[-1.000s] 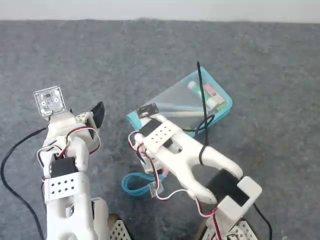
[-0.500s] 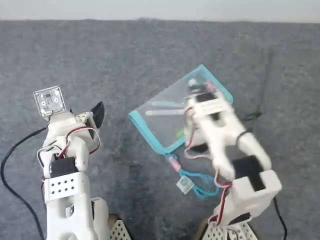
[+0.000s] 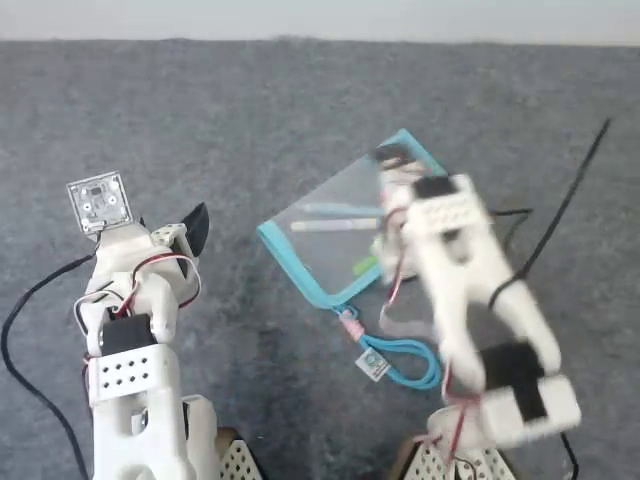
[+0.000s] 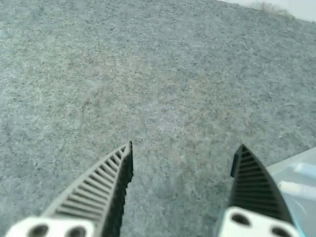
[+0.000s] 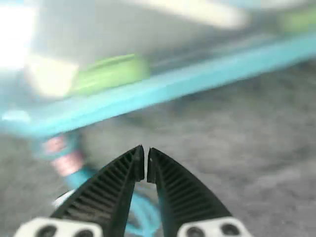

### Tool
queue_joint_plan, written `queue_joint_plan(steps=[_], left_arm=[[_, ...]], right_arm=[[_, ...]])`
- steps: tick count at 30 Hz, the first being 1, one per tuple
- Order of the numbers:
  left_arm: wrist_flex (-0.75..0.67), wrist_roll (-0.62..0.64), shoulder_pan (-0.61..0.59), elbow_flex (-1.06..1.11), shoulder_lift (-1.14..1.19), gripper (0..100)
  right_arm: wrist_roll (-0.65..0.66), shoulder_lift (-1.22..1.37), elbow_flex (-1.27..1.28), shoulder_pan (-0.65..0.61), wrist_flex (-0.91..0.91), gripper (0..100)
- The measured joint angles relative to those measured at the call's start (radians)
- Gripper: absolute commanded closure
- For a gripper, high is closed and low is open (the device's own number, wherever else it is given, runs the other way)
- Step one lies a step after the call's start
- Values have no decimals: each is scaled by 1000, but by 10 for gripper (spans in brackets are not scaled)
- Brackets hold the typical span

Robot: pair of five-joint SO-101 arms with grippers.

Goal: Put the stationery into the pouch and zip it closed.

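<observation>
Fingers (image 5: 123, 182) on the right gripper (image 5: 146, 157) are pinched together, with the clear pouch (image 5: 163, 91) edge just past the tips. On the left gripper (image 4: 185, 146) they're wide apart over carpet (image 4: 148, 74).

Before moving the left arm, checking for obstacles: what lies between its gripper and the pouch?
The high view shows just bare grey carpet between the left gripper and the pouch.

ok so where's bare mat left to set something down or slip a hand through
The far strip of grey mat beyond the pouch is bare. So is the lane between the left arm and the pouch's blue edge. Crowded: the near side of the pouch, where the right arm, the blue strap and its tag lie.
</observation>
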Motion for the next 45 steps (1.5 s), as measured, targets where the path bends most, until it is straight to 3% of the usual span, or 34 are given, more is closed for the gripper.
queue_joint_plan(steps=[4, 6, 22, 29, 31, 38, 45], left_arm=[[0, 0, 0, 0, 0, 695], [0, 0, 0, 0, 0, 695], [0, 0, 0, 0, 0, 695], [0, 0, 0, 0, 0, 695], [0, 0, 0, 0, 0, 695], [0, 0, 0, 0, 0, 695], [0, 0, 0, 0, 0, 735]], right_arm=[[-72, -209, 193, -192, -40, 745], [-123, -272, 253, -245, -63, 728], [-161, -48, 284, -305, -215, 753], [-161, 5, 284, -304, -244, 988], [-161, 12, 284, -296, -252, 985], [-120, 23, 281, -158, -247, 991], [32, 25, 175, 206, -157, 991]])
